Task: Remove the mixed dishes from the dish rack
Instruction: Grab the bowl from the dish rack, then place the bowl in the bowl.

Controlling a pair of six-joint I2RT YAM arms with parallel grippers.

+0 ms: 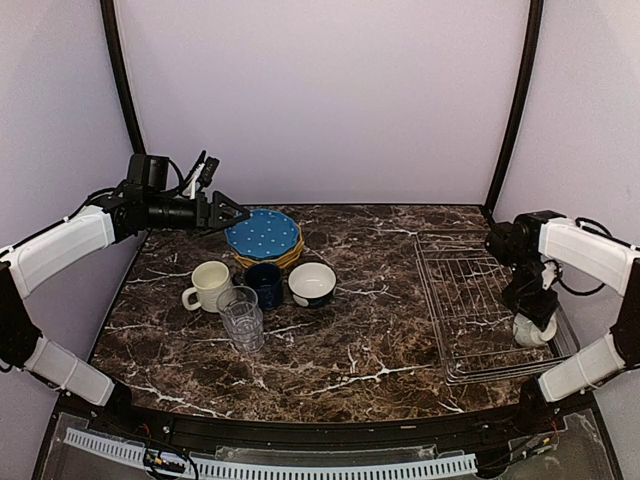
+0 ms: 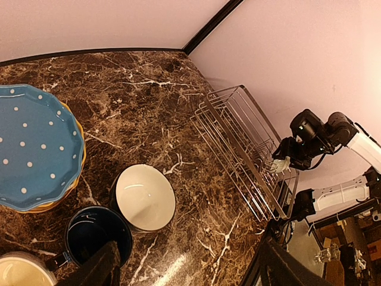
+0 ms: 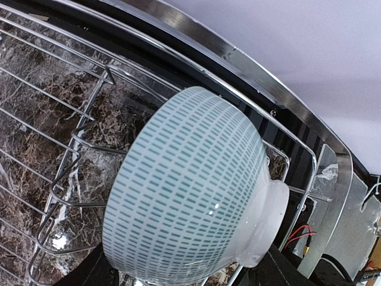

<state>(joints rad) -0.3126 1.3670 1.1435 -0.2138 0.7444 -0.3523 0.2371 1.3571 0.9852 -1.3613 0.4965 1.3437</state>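
Observation:
The silver wire dish rack (image 1: 470, 300) sits at the table's right side. One pale teal-and-white bowl (image 1: 533, 330) lies tilted on its side in the rack's near right corner and fills the right wrist view (image 3: 190, 185). My right gripper (image 1: 530, 312) is down over it, jaws closed on it. On the left stand a blue white-dotted plate (image 1: 262, 233) stacked on a yellow plate (image 1: 288, 258), a cream mug (image 1: 210, 283), a dark blue cup (image 1: 264, 282), a clear glass tumbler (image 1: 242, 318) and a second bowl (image 1: 312, 283). My left gripper (image 1: 225, 212) hovers open and empty, left of the plates.
The left wrist view shows the blue plate (image 2: 30, 149), bowl (image 2: 144, 196), dark blue cup (image 2: 95, 235), mug (image 2: 15, 274) and the rack (image 2: 238, 137) far right. Black frame posts rise at the back corners. The marble table's edge runs close behind the rack's right side.

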